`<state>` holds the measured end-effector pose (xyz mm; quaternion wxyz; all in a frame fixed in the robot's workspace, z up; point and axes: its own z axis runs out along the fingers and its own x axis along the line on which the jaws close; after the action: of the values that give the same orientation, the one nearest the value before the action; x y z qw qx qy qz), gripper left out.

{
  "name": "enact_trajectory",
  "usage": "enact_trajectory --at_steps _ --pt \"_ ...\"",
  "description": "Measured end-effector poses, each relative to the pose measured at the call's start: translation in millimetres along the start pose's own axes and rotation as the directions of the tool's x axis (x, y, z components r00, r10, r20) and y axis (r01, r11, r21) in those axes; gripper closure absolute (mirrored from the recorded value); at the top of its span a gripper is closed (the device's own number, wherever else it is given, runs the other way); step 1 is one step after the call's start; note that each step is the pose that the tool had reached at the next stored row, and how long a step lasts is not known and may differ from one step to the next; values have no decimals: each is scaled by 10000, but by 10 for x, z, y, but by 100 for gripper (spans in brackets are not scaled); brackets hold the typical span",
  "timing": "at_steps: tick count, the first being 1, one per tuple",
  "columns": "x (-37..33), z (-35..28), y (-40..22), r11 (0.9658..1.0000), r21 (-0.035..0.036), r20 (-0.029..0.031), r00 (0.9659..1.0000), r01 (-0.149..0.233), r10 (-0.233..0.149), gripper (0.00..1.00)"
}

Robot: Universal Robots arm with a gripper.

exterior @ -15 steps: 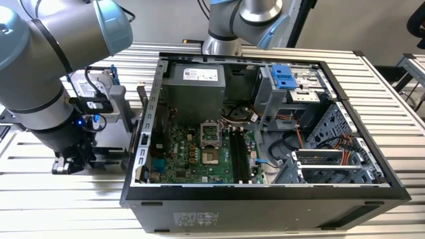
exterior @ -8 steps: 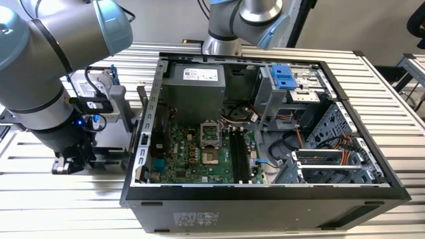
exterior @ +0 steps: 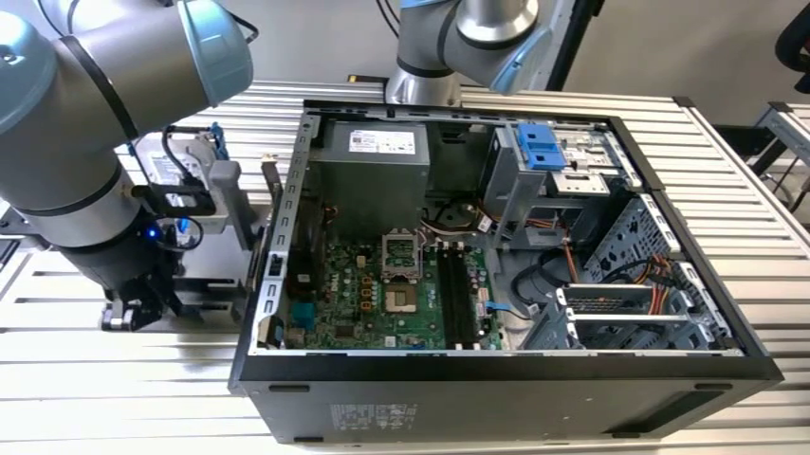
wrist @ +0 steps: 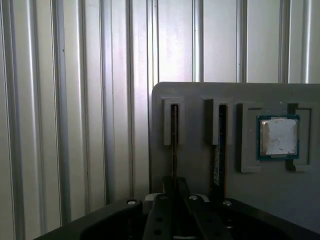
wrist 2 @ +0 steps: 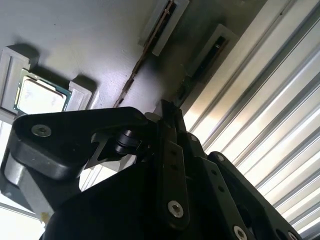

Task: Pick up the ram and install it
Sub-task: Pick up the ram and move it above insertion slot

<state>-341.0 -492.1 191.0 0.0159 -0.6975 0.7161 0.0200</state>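
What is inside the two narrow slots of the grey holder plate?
Each holds a thin stick on edge, seemingly ram: the first stick and the second stick. The gripper covers one end of each.

Item: your work surface is one ribbed metal table of long parallel slats. Standing directly on it, in the exterior view, you have one open black computer case at the middle, and one grey fixture stand just beside the case on the exterior view's left. In the first wrist view you also have one flat grey holder plate with raised slot frames, lying flat on the slats.
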Motion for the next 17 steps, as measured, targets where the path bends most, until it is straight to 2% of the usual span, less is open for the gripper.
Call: enact_trajectory --at_steps 14,17 --pt "0 -1 0 10000 0 -1 10000 3 -3 100" --pt "-2 -35 0 10000 -1 -1 10000 4 -4 100"
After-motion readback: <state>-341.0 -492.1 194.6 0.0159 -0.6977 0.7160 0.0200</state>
